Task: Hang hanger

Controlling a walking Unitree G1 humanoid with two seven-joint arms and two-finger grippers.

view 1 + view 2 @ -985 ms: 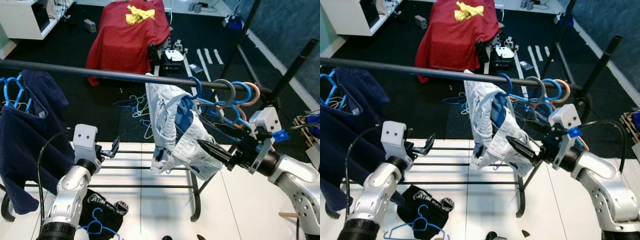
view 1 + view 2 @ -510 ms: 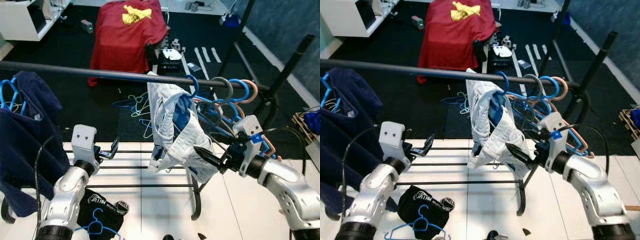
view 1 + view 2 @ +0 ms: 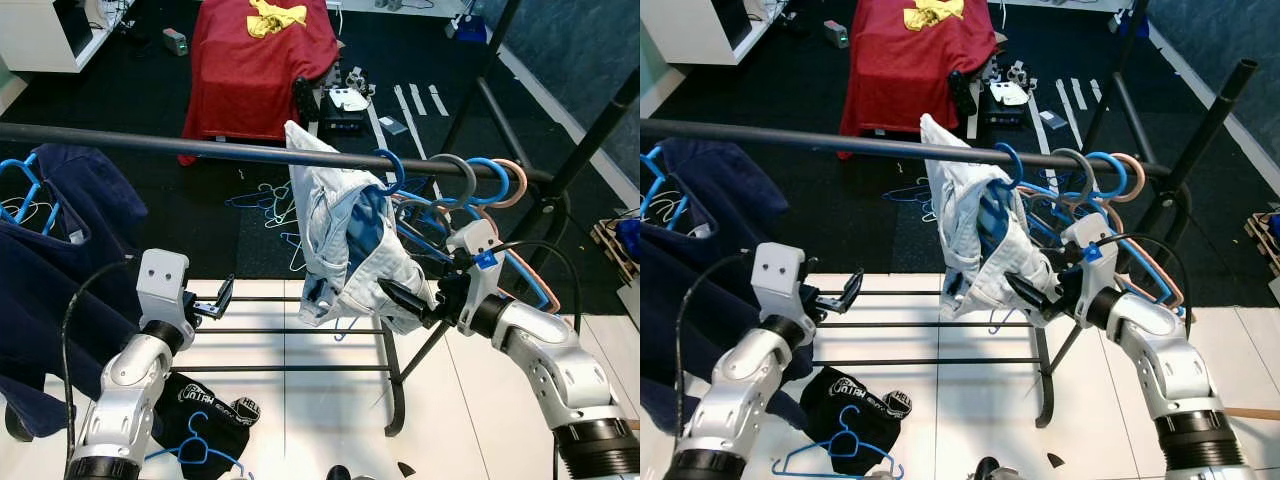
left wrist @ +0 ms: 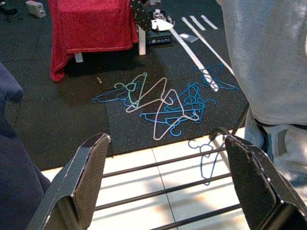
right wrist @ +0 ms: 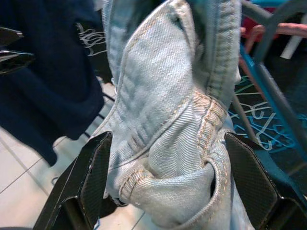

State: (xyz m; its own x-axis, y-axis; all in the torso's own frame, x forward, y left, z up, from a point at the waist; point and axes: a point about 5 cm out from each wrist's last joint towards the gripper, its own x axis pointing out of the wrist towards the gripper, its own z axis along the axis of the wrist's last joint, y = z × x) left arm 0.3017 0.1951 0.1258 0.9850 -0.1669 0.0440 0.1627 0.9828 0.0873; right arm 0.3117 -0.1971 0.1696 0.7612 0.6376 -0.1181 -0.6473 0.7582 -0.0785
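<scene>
Straddling the pale denim garment point(image 5: 163, 120), the right gripper point(image 3: 395, 298) stands with its jaws spread; the cloth's blue hanger point(image 3: 385, 185) hooks the rail point(image 3: 150, 145) above, while the left gripper point(image 3: 222, 298) idles released.

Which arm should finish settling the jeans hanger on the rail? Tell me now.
Right. The right gripper is open around the light jeans that hang from the blue hanger on the rail. The left gripper is open in the air, off to the side over the rack's lower bars.
</scene>
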